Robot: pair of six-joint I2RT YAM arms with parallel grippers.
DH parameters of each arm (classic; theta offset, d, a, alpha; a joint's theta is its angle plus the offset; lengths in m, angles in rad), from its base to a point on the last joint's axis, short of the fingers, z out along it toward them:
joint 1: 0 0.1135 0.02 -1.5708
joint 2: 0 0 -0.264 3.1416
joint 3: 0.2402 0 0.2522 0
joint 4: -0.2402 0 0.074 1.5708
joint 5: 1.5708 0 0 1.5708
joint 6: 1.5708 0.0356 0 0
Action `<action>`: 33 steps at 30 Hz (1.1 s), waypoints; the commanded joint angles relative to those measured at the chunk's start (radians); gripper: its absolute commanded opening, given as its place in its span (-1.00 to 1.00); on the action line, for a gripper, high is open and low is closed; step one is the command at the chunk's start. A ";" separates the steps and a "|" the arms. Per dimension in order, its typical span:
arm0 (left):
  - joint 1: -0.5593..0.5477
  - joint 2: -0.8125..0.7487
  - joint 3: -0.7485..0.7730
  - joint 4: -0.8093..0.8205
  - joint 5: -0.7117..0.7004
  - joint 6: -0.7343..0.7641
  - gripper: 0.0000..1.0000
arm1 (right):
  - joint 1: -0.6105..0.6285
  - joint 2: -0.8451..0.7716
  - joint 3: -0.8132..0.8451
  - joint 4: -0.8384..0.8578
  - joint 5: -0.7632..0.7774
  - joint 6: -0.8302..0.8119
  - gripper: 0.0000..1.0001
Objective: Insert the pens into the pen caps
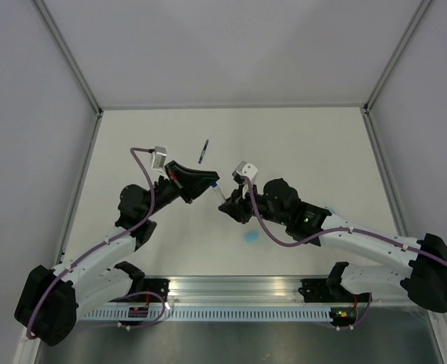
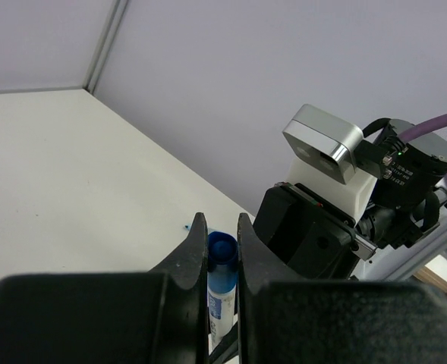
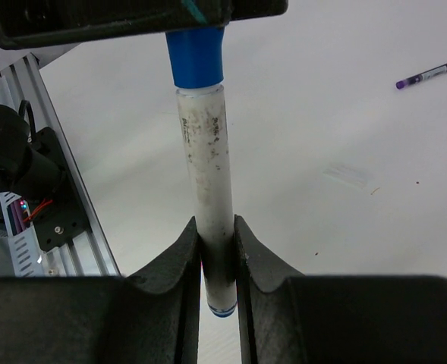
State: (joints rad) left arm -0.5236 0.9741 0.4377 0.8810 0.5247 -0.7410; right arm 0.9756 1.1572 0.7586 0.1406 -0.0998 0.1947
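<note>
Both ends of the blue-and-white pen (image 3: 208,152) are clamped: right gripper (image 3: 217,227) on its white barrel, left gripper (image 2: 223,227) on its blue end. The dark pen (image 3: 430,73) lies ahead and slightly left of the right gripper.

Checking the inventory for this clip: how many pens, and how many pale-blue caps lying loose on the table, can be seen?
Pens: 2, the blue-and-white pen and the dark pen
Loose caps: 1, the pale-blue cap
Total: 3

Pen (image 1: 220,192) centre; other pen (image 1: 204,152) behind; cap (image 1: 250,237) before, right.
</note>
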 commanded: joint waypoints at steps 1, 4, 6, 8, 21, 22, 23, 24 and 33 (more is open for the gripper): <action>-0.076 0.041 -0.019 -0.214 0.149 0.054 -0.95 | -0.092 -0.021 0.179 0.304 0.104 0.009 -1.00; -0.079 0.048 -0.011 -0.234 0.124 0.080 -0.95 | -0.133 -0.013 0.218 0.303 0.040 0.023 -1.00; -0.082 0.054 -0.008 -0.238 0.113 0.086 -0.95 | -0.143 0.001 0.252 0.292 0.014 0.023 -1.00; -0.091 0.063 -0.007 -0.232 0.110 0.088 -0.95 | -0.150 0.013 0.271 0.294 0.008 0.020 -1.00; -0.130 0.137 0.038 -0.316 0.089 0.094 -0.95 | -0.206 0.067 0.377 0.255 -0.012 -0.092 -1.00; -0.133 0.135 0.051 -0.335 0.081 0.103 -0.95 | -0.219 0.065 0.375 0.257 -0.015 -0.092 -1.00; -0.134 0.132 0.053 -0.346 0.077 0.117 -0.95 | -0.224 0.056 0.375 0.261 -0.014 -0.092 -0.99; -0.135 0.130 0.055 -0.352 0.072 0.120 -0.95 | -0.230 0.053 0.372 0.266 -0.017 -0.089 -1.00; -0.142 0.169 0.062 -0.335 0.081 0.114 -0.95 | -0.255 0.070 0.372 0.284 -0.005 -0.078 -1.00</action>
State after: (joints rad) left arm -0.5861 1.1049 0.5648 0.8089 0.3622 -0.6304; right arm 0.7910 1.2728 0.9787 -0.0311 -0.2714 0.0952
